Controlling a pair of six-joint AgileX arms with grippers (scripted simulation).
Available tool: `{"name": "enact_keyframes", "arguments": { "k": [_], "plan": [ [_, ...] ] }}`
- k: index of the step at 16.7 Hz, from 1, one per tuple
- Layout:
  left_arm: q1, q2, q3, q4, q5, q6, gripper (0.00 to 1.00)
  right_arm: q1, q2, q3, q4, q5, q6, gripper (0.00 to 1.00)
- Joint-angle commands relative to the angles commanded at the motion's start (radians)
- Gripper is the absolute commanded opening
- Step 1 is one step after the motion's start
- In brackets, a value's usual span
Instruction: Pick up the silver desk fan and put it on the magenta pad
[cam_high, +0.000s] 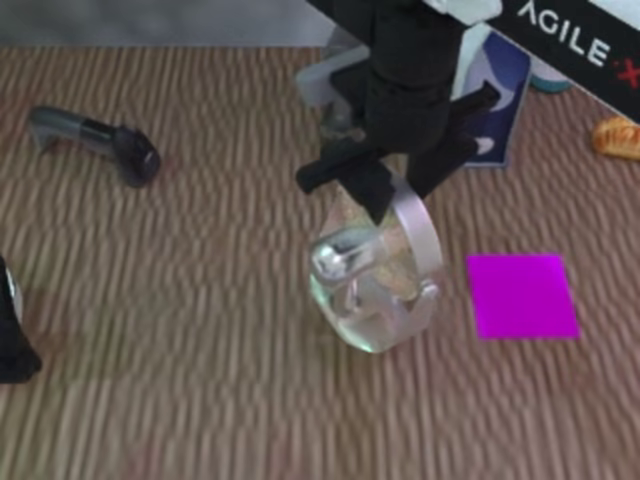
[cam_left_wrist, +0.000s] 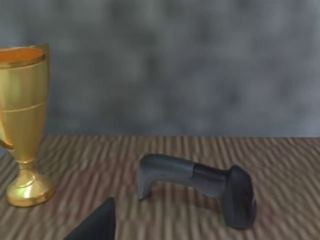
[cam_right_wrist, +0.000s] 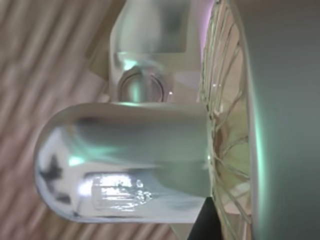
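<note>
The silver desk fan (cam_high: 375, 290) stands at the table's middle, its chrome hub (cam_high: 338, 256) facing left and its ring edge-on. My right gripper (cam_high: 408, 195) comes down from above and is shut on the top of the ring, one finger on each side. In the right wrist view the fan (cam_right_wrist: 125, 160) fills the frame. One dark fingertip (cam_right_wrist: 202, 225) lies against the wire grille, and the other is hidden behind the ring. The magenta pad (cam_high: 522, 296) lies flat just right of the fan with nothing on it. My left gripper (cam_high: 10, 330) is parked at the left edge, open.
A dark grey handheld scanner (cam_high: 100, 140) lies at the back left and also shows in the left wrist view (cam_left_wrist: 200, 182). A gold trophy cup (cam_left_wrist: 25, 120) stands near it. A blue-and-white item (cam_high: 500, 100) and an orange object (cam_high: 617, 135) sit at the back right.
</note>
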Motion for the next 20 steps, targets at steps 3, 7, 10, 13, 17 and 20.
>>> {"name": "enact_keyframes", "arguments": {
  "k": [3,7,10,13,17,20],
  "plan": [
    [0.000,0.000,0.000,0.000,0.000,0.000,1.00,-0.015,-0.007,-0.026,-0.003,0.000,0.094,0.00],
    [0.000,0.000,0.000,0.000,0.000,0.000,1.00,-0.058,-0.042,-0.095,0.006,-0.001,0.362,0.00],
    [0.000,0.000,0.000,0.000,0.000,0.000,1.00,-0.103,-0.097,-0.168,0.030,-0.002,0.653,0.00],
    [0.000,0.000,0.000,0.000,0.000,0.000,1.00,-0.154,-0.165,-0.250,0.063,-0.004,0.986,0.00],
    [0.000,0.000,0.000,0.000,0.000,0.000,1.00,-0.221,-0.254,-0.369,0.106,-0.006,1.403,0.00],
    [0.000,0.000,0.000,0.000,0.000,0.000,1.00,-0.265,-0.313,-0.455,0.133,-0.007,1.629,0.00]
  ]
}}
